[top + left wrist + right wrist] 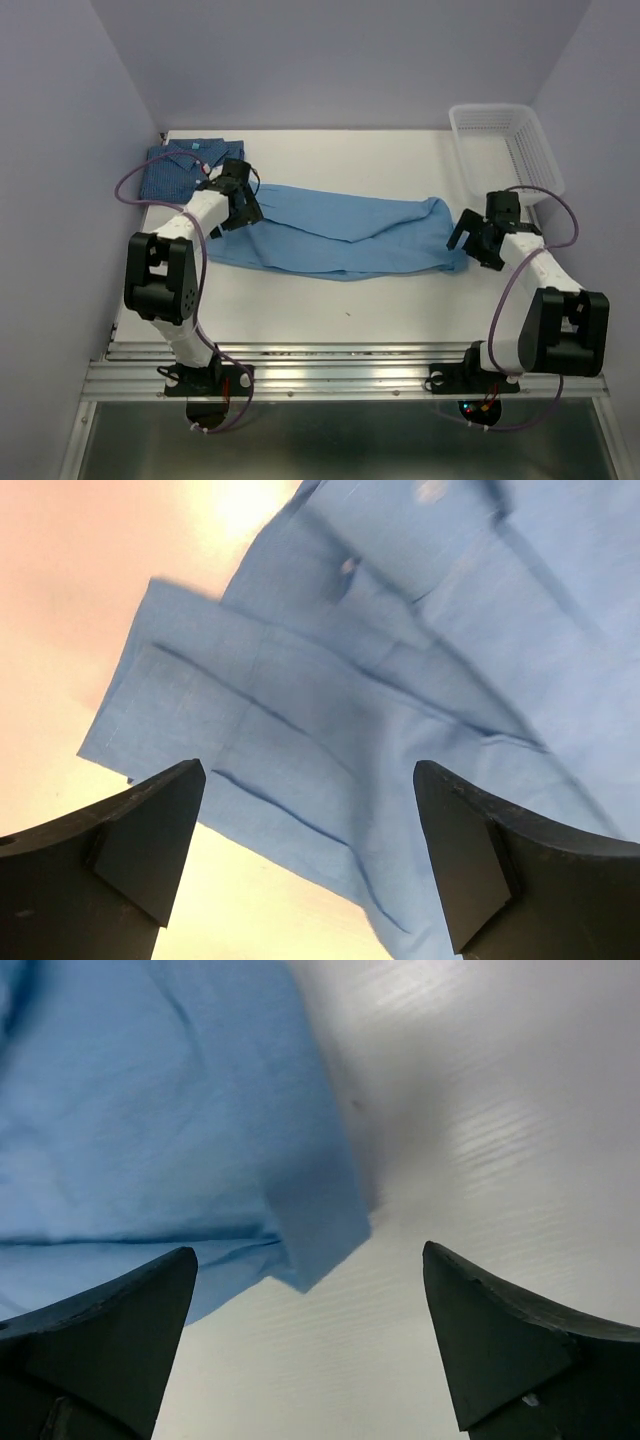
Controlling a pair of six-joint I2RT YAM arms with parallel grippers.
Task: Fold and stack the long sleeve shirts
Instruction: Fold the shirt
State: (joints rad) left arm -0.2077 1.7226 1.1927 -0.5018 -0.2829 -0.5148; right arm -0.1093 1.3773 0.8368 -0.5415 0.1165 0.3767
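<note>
**A:** As far as the pictures let us judge, how much of the folding is done?

**B:** I would say about half. At the far left corner the checked shirt lies as a compact folded packet, with its collar on top. Just right of it, the left gripper hangs over the left end of the light blue shirt. Its jaws are spread wide and hold nothing.

**A:** And the light blue shirt itself?

**B:** It lies as a long band across the middle of the table, from the left gripper almost to the right one. It looks doubled lengthwise, but it is not yet a packet and it is not stacked on the checked shirt. That part is left.

**A:** What about the right side?

**B:** The right gripper is just beside the right end of the band. Its wrist view shows the jaws parted and empty, above a corner of the cloth and bare table. Beyond it, at the far right, stands a white mesh basket.

**A:** And the surroundings?

**B:** The table is white and smooth, and plain pale walls close it on three sides.
</note>
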